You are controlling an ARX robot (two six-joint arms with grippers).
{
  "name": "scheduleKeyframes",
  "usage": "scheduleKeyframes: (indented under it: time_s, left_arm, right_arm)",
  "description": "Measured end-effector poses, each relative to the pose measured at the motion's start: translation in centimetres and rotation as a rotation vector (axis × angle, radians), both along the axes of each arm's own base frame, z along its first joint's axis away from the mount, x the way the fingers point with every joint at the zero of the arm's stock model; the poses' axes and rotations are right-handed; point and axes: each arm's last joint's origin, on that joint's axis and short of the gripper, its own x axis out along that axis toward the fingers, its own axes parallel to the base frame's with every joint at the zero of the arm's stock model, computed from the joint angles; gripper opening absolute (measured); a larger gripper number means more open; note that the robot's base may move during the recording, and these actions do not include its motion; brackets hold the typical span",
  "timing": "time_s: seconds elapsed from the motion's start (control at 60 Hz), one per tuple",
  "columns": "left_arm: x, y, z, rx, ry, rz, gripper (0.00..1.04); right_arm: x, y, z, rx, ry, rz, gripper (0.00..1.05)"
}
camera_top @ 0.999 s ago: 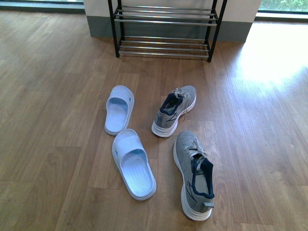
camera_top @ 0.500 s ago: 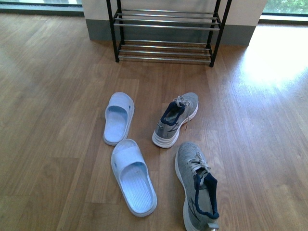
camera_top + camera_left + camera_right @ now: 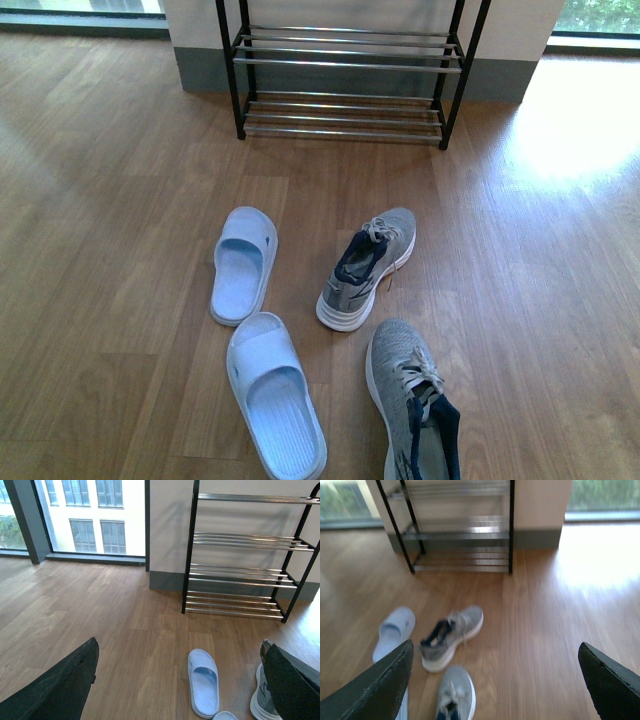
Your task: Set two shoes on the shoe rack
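Two grey sneakers with navy lining lie on the wooden floor. One sneaker [image 3: 368, 268] rests toe toward the shoe rack [image 3: 345, 62]. The other sneaker [image 3: 412, 410] is nearer, with its heel cut off by the picture's lower edge. The black-framed rack with chrome rods stands against the wall [image 3: 240, 575], [image 3: 460, 530]. My left gripper [image 3: 179, 647] is open above the floor, and its finger partly hides a sneaker [image 3: 260, 702]. My right gripper [image 3: 495, 647] is open and holds nothing. It is held back from both sneakers [image 3: 451, 637], [image 3: 455, 695]. Neither arm shows in the front view.
Two pale blue slippers [image 3: 243, 264], [image 3: 274, 405] lie left of the sneakers. One slipper [image 3: 203, 681] shows between my left fingers. A window [image 3: 75, 515] reaches the floor left of the rack. Bright sunlight falls on the floor [image 3: 570, 130] at the right.
In the front view the shoes, slippers and rack have slid down the picture and look nearer. The near sneaker's heel now runs off the lower edge.
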Motion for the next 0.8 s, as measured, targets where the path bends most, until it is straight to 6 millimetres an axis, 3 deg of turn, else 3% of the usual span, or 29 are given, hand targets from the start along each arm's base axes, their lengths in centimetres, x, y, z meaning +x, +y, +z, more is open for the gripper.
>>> scheduleKeyframes:
  time_s: [0.217,0.4,0.799]
  left_arm:
    - [0.0,0.0,0.0,0.000,0.000,0.000,0.95]
    - [0.0,0.0,0.0,0.000,0.000,0.000,0.95]
    - [0.0,0.0,0.0,0.000,0.000,0.000,0.95]
  right_arm:
    - [5.4,-2.8,-2.6,-0.012,0.214,0.001,0.95]
    - [9.3,-3.4,-9.0,-0.059,0.458,0.059,0.95]
    - [13.0,-1.7,-21.5,-0.075,0.811,0.160,0.95]
